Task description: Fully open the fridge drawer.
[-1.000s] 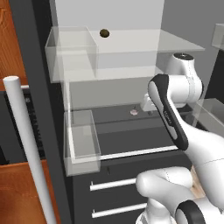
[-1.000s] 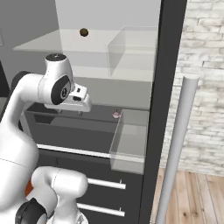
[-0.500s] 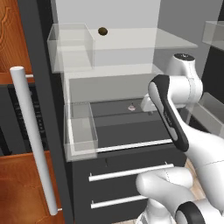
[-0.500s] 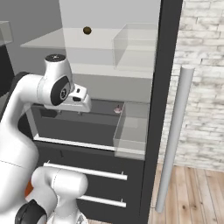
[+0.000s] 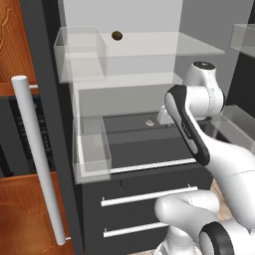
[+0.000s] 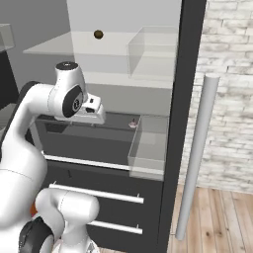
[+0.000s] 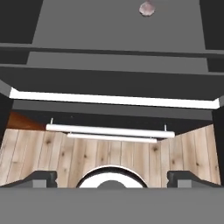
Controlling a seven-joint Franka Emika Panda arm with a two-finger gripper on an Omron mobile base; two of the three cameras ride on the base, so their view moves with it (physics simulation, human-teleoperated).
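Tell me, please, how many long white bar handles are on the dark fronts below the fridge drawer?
2. The upper bar handle is on the front just under the fridge drawer; the lower bar handle is on the front beneath it. The arm may hide more.

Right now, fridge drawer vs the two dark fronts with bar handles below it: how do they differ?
The fridge drawer is a shallow open tray, inside the fridge; the dark fronts are flat vertical panels, shut flush. The drawer shows no bar handle; each front carries a long white bar handle. The drawer holds a small item. Both are dark grey and span the fridge's width.
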